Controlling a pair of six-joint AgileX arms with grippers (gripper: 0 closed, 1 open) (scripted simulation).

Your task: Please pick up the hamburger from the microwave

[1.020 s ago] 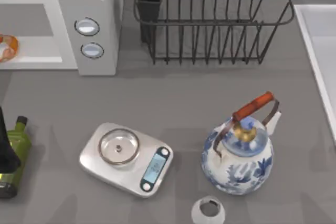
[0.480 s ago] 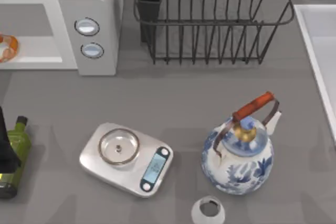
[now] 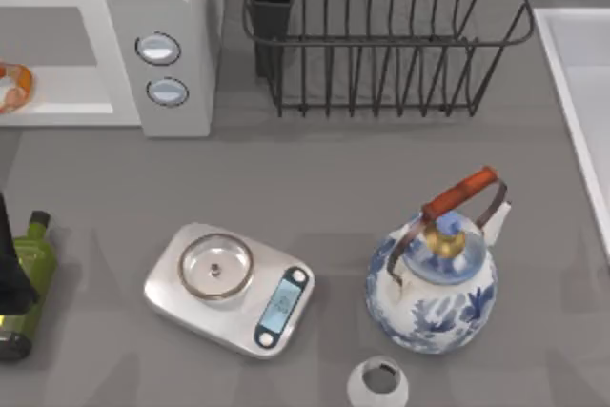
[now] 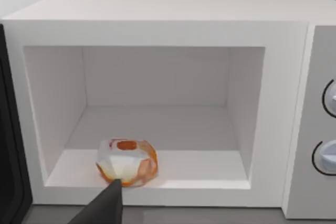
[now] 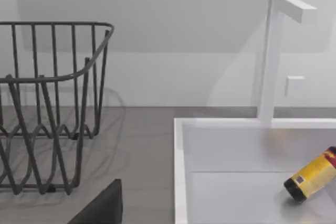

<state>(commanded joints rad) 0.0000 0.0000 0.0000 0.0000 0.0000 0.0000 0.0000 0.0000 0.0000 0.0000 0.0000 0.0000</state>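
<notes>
Left wrist view faces the open microwave (image 4: 157,77), lined up on the hamburger (image 4: 127,162) near the cavity's front edge. Left hand (image 4: 105,208) sits well short of it; I cannot tell its finger state, nor the right hand's (image 5: 102,205).

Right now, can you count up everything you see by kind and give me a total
Appliances: 2, the microwave and kitchen scale
Food: 1, the hamburger
Bottles: 2, green bottle, yellow bottle
Kettles: 1, teapot
Racks: 1, dish rack
Small round pieces: 1, grey cap
Total: 8
</notes>
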